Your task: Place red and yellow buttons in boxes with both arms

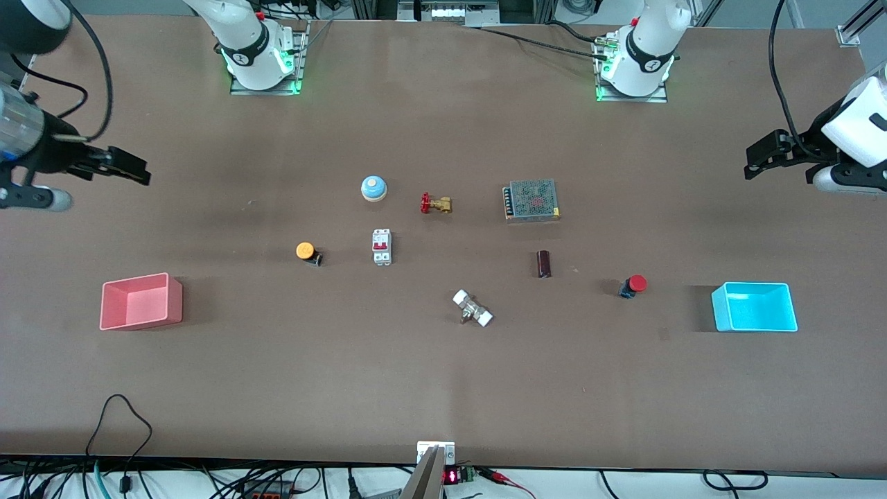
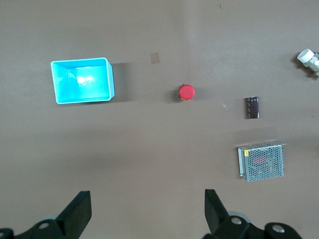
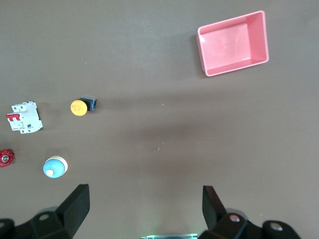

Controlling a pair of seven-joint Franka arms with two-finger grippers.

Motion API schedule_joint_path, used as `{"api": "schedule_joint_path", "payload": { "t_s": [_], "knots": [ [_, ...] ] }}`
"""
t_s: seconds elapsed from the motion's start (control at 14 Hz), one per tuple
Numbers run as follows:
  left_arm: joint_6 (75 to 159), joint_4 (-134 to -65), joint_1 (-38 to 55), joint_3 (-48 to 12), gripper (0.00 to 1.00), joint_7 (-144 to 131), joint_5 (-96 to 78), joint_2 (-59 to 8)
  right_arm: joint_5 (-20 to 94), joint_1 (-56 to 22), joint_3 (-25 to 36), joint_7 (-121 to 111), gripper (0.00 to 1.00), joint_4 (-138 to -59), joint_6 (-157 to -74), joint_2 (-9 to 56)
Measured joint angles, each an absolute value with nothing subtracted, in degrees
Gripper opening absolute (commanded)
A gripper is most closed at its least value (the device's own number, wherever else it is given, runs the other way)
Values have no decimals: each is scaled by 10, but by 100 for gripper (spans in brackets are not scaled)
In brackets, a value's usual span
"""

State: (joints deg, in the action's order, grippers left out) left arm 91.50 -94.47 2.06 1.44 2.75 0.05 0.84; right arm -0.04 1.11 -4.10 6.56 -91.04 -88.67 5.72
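Brown tabletop (image 1: pixel 443 388) lies under both raised grippers. Left gripper (image 1: pixel 762 158), jaws spread wide and empty, hangs above the table's left-arm end, with the red button (image 1: pixel 634 285) and cyan box (image 1: pixel 754 307) well clear. Right gripper (image 1: pixel 125 166), equally wide and empty, hangs above the right-arm end, apart from the yellow button (image 1: pixel 306 252) and pink box (image 1: pixel 141 301).

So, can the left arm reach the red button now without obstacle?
Probably yes: the red button stands alone on bare table beside the cyan box, and the left claw is open.

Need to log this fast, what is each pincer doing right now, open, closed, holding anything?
Left pincer: open, empty, raised at the left arm's end of the table.
Right pincer: open, empty, raised at the right arm's end.
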Motion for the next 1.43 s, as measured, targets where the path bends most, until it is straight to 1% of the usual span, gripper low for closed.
{"api": "schedule_joint_path", "payload": {
  "t_s": [0.14,0.29,0.57,0.86,1.0,1.21,1.43],
  "knots": [
    [911,-945,21,14,100,28,0,6,-1,9,-60,67,100,-933,-926,67],
    [907,-946,27,11,100,28,0,-11,-1,1,-75,85,100,-974,-998,72],
    [921,-944,52,2,100,32,0,-89,-1,-7,-97,149,100,-1059,-1120,75],
    [1014,-942,63,0,100,93,1,-173,-1,-10,-124,194,100,-1156,-1259,79],
    [1064,-943,63,0,100,106,17,-211,-1,-14,-137,222,100,-1188,-1313,87],
    [1143,-953,70,-1,100,111,37,-256,-1,-22,-140,247,100,-1196,-1361,114],
    [1228,-988,75,-1,100,111,39,-283,-1,-27,-140,266,100,-1197,-1418,153]
  ]
}}
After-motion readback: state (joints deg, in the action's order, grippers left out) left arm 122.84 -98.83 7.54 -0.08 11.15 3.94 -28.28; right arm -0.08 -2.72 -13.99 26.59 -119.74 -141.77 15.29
